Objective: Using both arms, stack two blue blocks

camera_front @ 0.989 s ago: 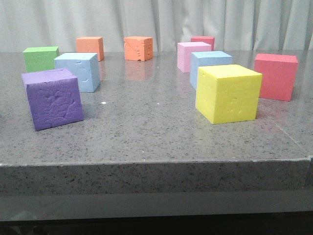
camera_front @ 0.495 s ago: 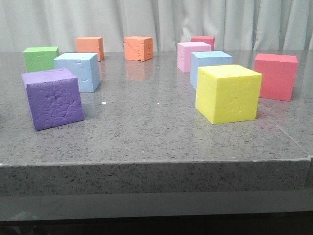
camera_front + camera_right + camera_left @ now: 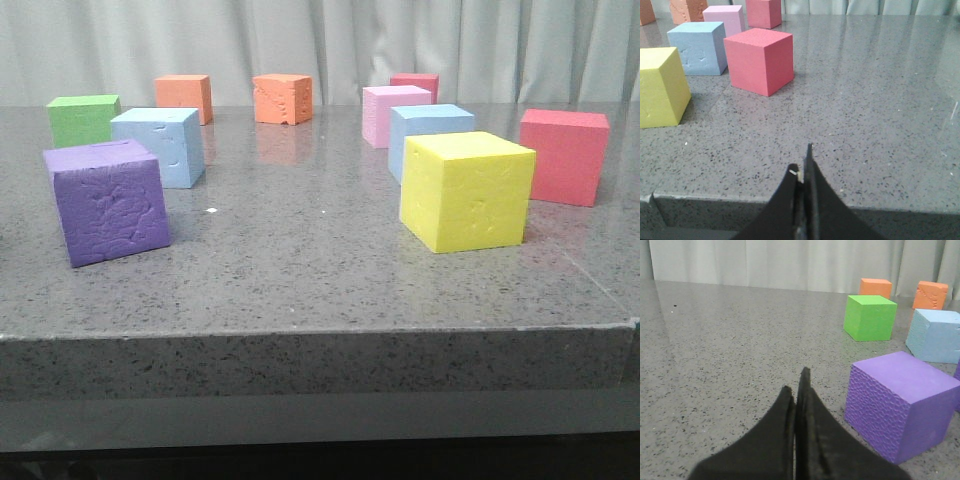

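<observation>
Currently, two light blue foam cubes rest on the grey speckled table (image 3: 300, 260), well apart. The left blue block (image 3: 160, 146) sits behind the purple cube (image 3: 108, 202) and just beside the green cube (image 3: 83, 119); its front face shows shallow dents and pits. The right blue block (image 3: 428, 133) stands directly behind the yellow cube (image 3: 467, 190), which covers its lower front corner, and just in front of the pale pink cube (image 3: 394, 113). Its side face, seen from the right wrist, carries small pitted marks.

Neither arm appears in the front view. From the left wrist, the left gripper (image 3: 797, 390) hangs low over bare table beside the purple cube, its jaws pressed together with nothing between them. From the right wrist, the right gripper (image 3: 802, 167) sits near the table's front edge, jaws likewise clenched and empty.

The left blue block is cut off by the picture edge in the left wrist view. A red cube (image 3: 566, 155) stands to the right of the yellow cube. Another dark pink cube (image 3: 416, 84) at the back is largely hidden behind the pale pink one. Two orange cubes (image 3: 283, 98) stand near the curtain (image 3: 330, 45).
</observation>
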Robot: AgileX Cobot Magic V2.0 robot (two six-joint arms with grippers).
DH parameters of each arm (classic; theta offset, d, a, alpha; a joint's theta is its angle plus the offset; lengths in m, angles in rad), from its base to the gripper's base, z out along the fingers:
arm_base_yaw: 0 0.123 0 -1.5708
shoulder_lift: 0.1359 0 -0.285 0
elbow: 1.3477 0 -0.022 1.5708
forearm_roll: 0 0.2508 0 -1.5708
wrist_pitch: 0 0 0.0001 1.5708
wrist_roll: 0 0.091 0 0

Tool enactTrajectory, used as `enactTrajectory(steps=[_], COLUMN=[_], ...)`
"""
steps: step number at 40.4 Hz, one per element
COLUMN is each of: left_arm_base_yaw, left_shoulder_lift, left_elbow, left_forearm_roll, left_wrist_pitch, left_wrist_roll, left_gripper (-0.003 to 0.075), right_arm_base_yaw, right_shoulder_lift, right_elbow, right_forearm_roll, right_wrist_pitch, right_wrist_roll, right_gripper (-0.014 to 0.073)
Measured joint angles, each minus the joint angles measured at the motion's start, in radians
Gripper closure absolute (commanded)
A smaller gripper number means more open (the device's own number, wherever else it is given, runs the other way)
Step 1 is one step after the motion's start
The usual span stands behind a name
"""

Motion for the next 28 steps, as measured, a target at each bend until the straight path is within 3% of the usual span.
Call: enactTrajectory(steps=[20,28], left_arm_base_yaw=[0.0,0.0], left_shoulder_lift=[0.0,0.0], left_elbow=[0.0,0.0], left_forearm_roll=[-0.018,-0.019], left_wrist_pitch=[-0.042,-0.14], left_wrist_roll=[0.0,0.0], left_gripper=[0.0741,0.0741], right_arm_base_yaw=[0.0,0.0], right_shoulder_lift=[0.0,0.0], right_elbow=[0.0,0.0], right_forearm_roll=[0.0,0.0], right_wrist_pitch=[-0.077,-0.109], right_wrist_roll=[0.0,0.0], right_gripper=[0.066,0.066])
